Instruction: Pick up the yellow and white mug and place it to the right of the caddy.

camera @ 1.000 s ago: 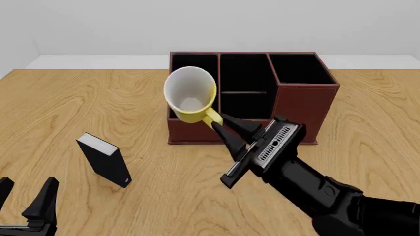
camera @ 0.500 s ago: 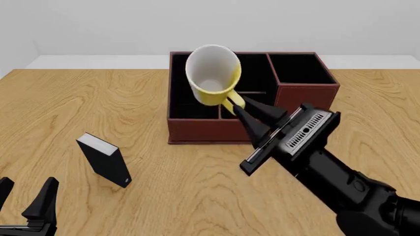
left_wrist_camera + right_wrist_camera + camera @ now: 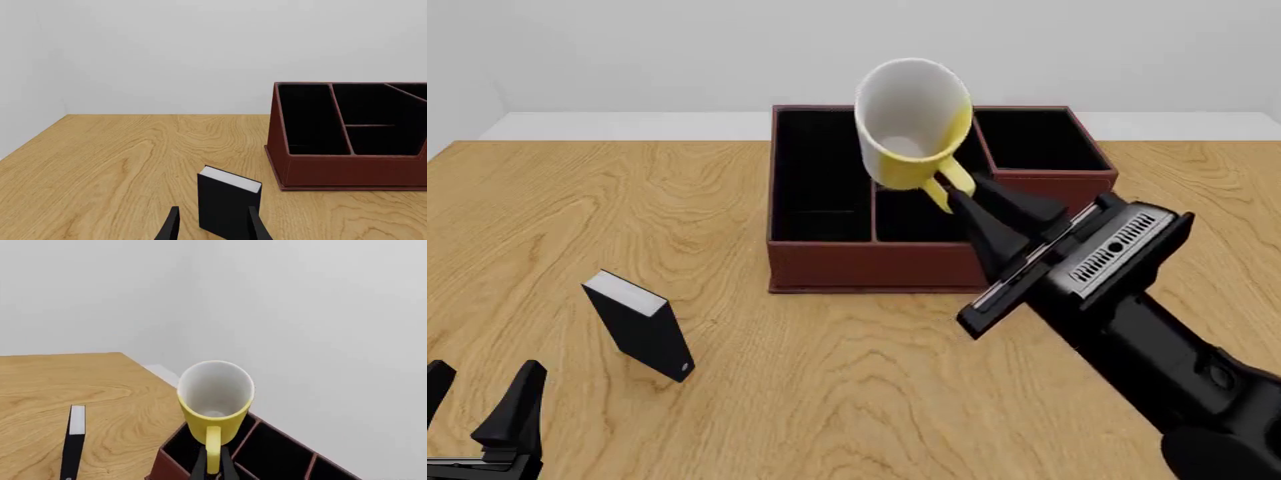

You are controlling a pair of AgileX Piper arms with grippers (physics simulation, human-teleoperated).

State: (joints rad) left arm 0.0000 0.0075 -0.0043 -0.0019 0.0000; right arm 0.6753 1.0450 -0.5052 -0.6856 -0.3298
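We have the yellow and white mug (image 3: 910,120) up in the air, well clear of the table (image 3: 827,400), tipped so that its white mouth faces back toward the front camera; in that view it hangs over the middle compartments of the caddy (image 3: 827,262), and we cannot say how high above them. Our right gripper (image 3: 964,205) is clenched on the mug's yellow loop handle (image 3: 950,183), the two black fingers pinching it from either side, and in the right wrist view the mug (image 3: 215,400) sits just beyond the fingertips with its handle (image 3: 212,450) running straight down between them and the caddy (image 3: 267,450) below. The caddy itself rests on the wooden table toward the far edge, reddish-brown outside and black-lined within, its taller section at the right end. To the left and nearer to us, well apart from the caddy, a small black book-like box (image 3: 638,325) with a white top edge stands upright on the table. Our left gripper (image 3: 481,405) sits low at the near left corner, its fingers spread and holding nothing; from the left wrist view the black box (image 3: 227,202) stands just ahead of those fingers (image 3: 170,227), with the caddy (image 3: 347,170) farther off.
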